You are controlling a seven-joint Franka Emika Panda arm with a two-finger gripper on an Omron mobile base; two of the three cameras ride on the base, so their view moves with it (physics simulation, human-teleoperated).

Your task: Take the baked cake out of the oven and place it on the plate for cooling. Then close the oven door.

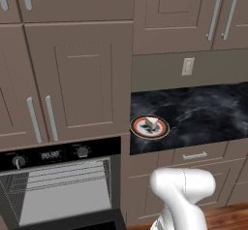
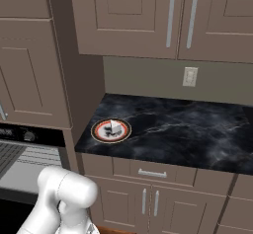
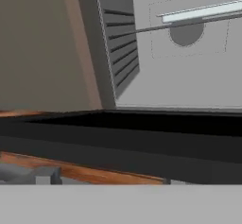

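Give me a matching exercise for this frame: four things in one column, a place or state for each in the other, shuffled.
Things:
1. baked cake
2. plate
3. oven door
4. wall outlet

Places or states:
a. dropped open
b. on the backsplash above the counter
c. on the plate
d. at the left end of the black marble counter

Pairs: 1-c, 2-d, 3-a, 4-b

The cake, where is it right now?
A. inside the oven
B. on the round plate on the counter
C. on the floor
B: the pale cake sits on the plate, which rests on the black counter beside the open oven.
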